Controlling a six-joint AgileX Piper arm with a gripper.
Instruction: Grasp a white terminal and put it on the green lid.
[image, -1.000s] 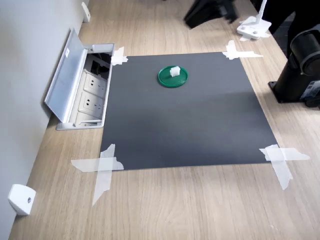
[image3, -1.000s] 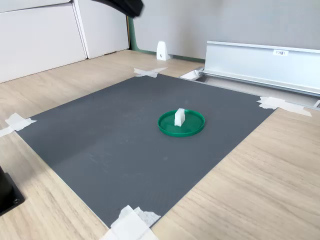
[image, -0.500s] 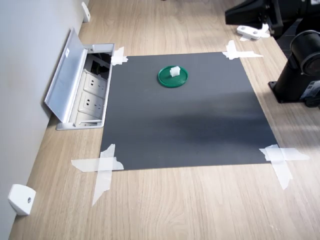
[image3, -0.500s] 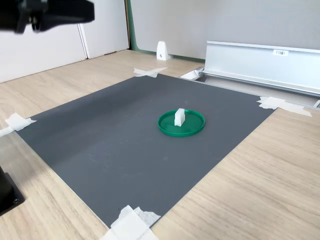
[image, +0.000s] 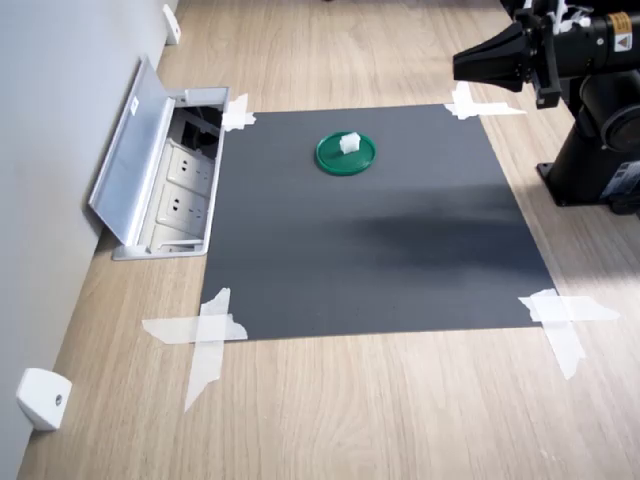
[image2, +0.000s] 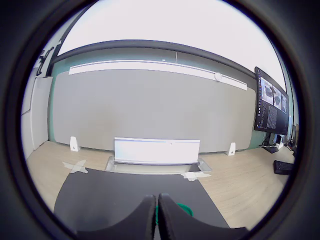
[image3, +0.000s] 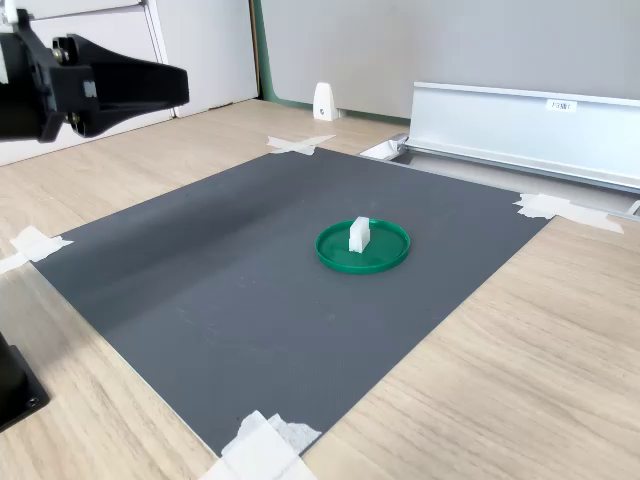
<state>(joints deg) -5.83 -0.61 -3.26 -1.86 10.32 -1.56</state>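
Piper arm: matte black, cylindrical joints. Gripper: black, tapered, small white/orange label near wrist.

you see a dark grey mat flat on the wooden desk, held at each corner by crossed strips of white tape. in the first exterior view, at the mat's 9 o'clock, a floor box of power sockets sits sunk into the desk, its grey lid tilted open toward the wall. at 7 o'clock, near the wall, a small white wedge-shaped piece rests on the wood. in the wrist view, a monitor stands at the desk's far end.
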